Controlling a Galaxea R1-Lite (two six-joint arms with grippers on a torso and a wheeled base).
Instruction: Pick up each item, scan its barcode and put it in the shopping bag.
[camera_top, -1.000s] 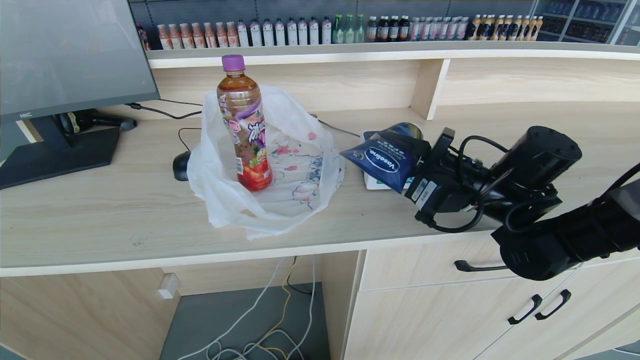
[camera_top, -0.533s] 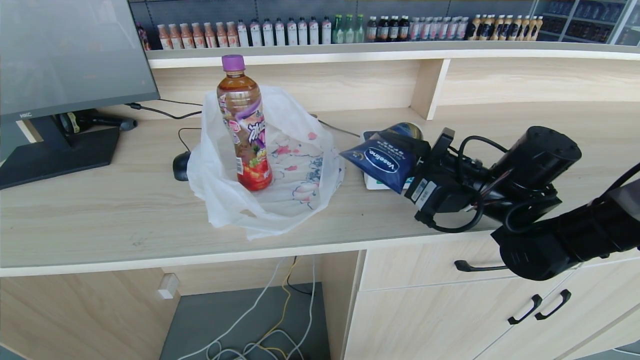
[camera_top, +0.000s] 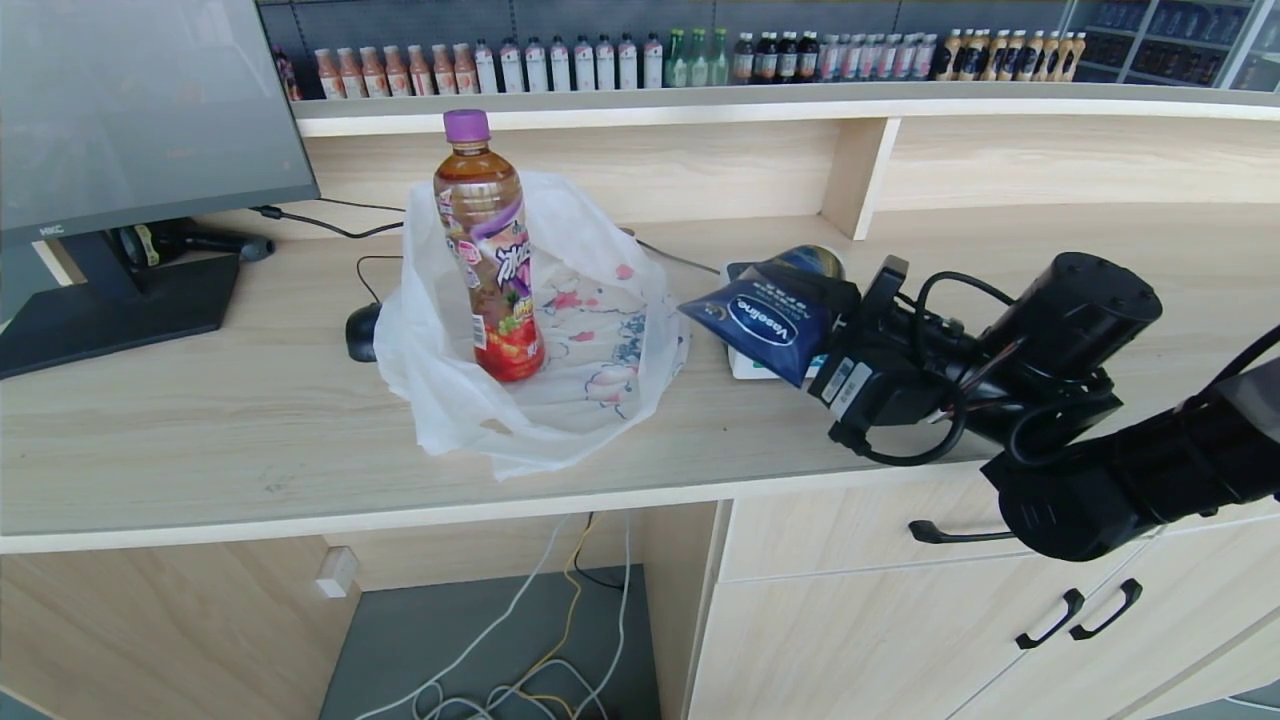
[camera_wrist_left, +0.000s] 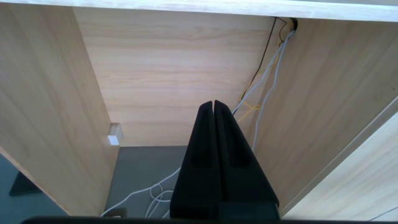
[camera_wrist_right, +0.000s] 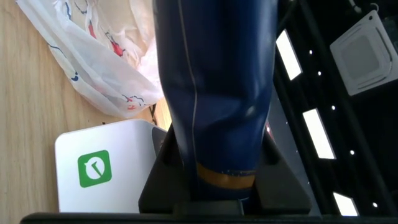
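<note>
My right gripper (camera_top: 835, 320) is shut on a dark blue pouch (camera_top: 768, 318), held tilted just above a white scanner box (camera_top: 750, 367) on the counter. From the right wrist the blue pouch (camera_wrist_right: 214, 93) runs between the fingers, with the white scanner box (camera_wrist_right: 102, 168) and its green mark below. A white plastic shopping bag (camera_top: 590, 330) lies open to the left, and a tea bottle with a purple cap (camera_top: 488, 250) stands upright in it. My left gripper (camera_wrist_left: 214, 140) hangs shut under the counter, holding nothing.
A monitor (camera_top: 140, 110) on a black stand sits at the far left, with a black mouse (camera_top: 362, 330) and cables beside the bag. A raised shelf (camera_top: 860, 175) runs along the back. Drawers with black handles (camera_top: 1060, 620) are below the counter.
</note>
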